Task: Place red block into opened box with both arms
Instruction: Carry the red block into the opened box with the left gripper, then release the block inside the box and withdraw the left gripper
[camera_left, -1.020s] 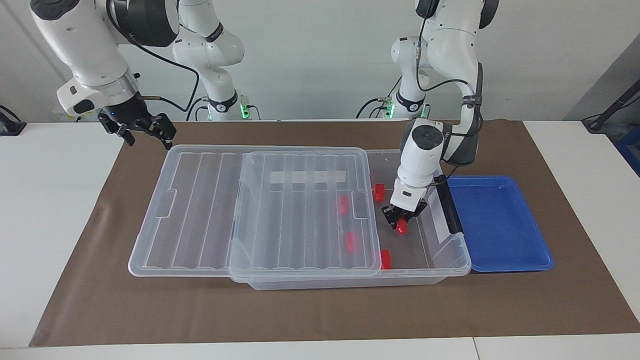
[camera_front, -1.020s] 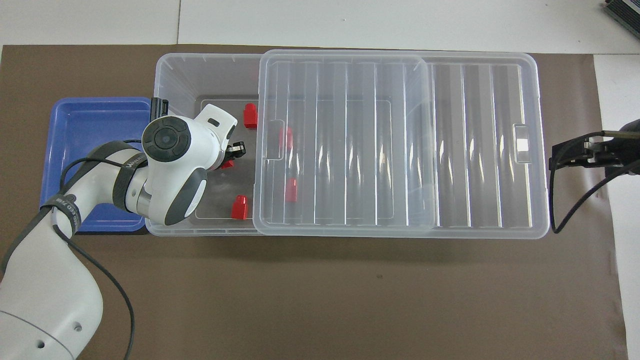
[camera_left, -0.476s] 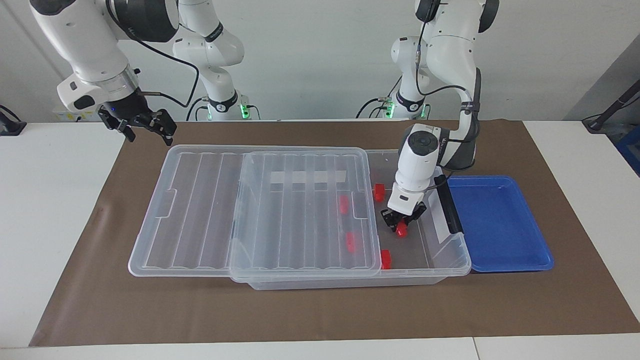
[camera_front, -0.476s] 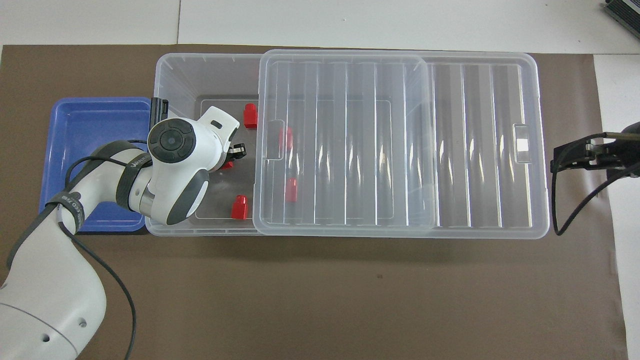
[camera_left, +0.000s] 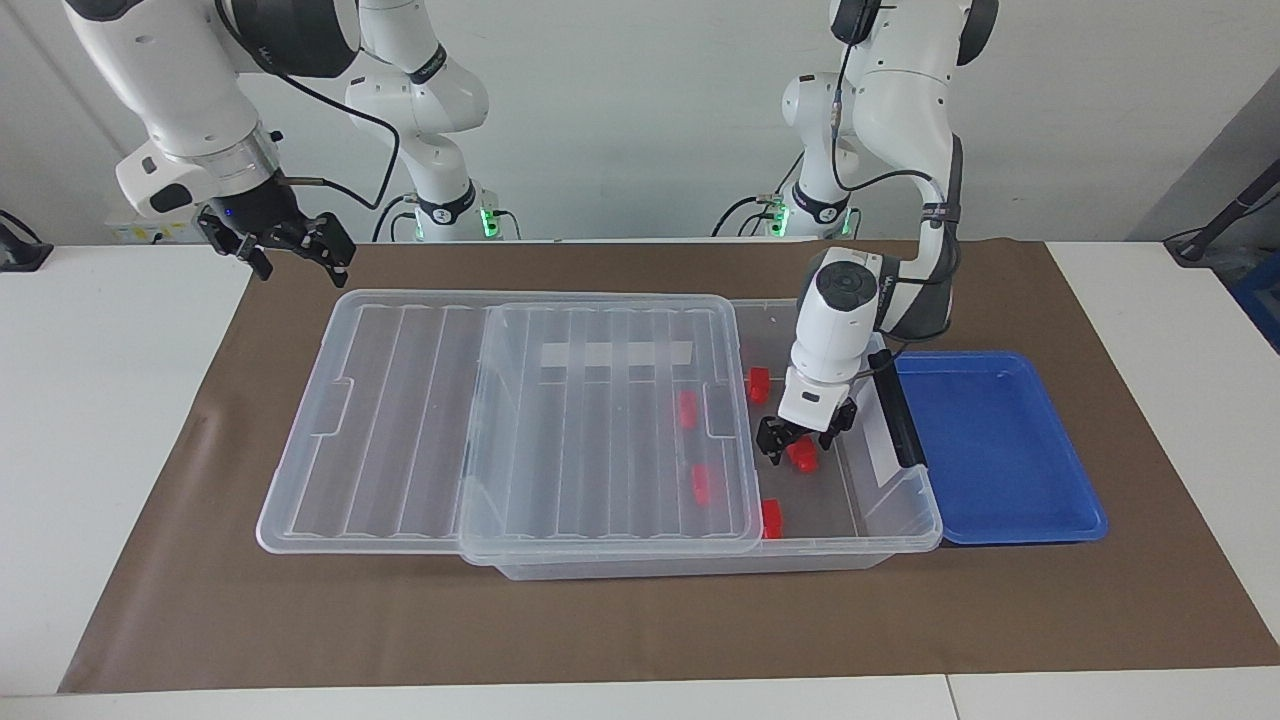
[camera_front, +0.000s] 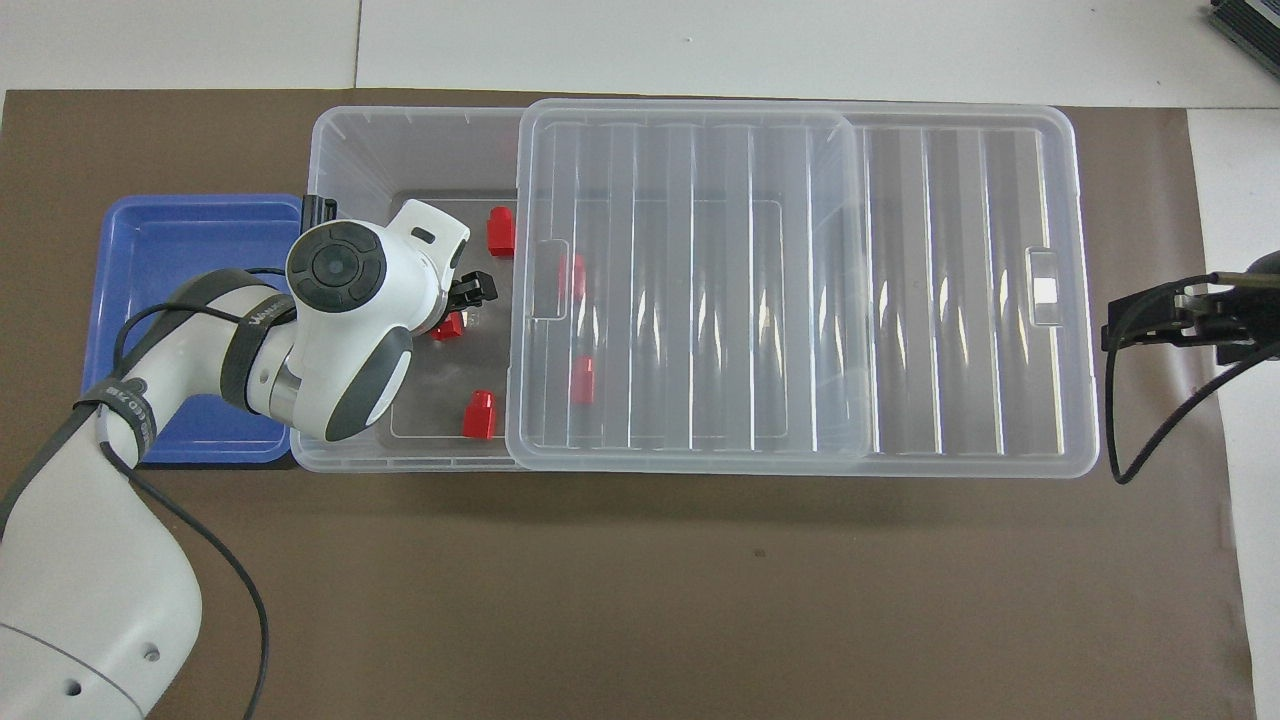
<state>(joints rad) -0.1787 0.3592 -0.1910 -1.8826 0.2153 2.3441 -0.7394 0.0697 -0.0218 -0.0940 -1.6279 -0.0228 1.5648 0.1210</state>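
Observation:
The clear box (camera_left: 905, 505) lies across the mat, its ribbed lid (camera_left: 500, 400) slid toward the right arm's end so the end next to the blue tray is uncovered. My left gripper (camera_left: 800, 440) reaches down into that uncovered part, open, with a red block (camera_left: 802, 456) lying on the box floor just under its fingertips. From overhead this red block (camera_front: 448, 325) shows beside the left gripper (camera_front: 462, 308). Two more red blocks (camera_front: 500, 232) (camera_front: 480, 414) lie in the uncovered part, and two others (camera_front: 582, 380) show through the lid (camera_front: 800, 300). My right gripper (camera_left: 295, 255) waits, open and empty, above the mat off the lid's end.
A shallow blue tray (camera_left: 1000, 450) sits against the box's black handle (camera_left: 900, 420) at the left arm's end. Brown mat (camera_left: 640, 620) covers the table around the box. The white bases of my two arms stand at the robots' edge.
The left gripper has opened and let go of the red block, which now lies on the box floor. The right gripper has drifted slightly up and away from the lid.

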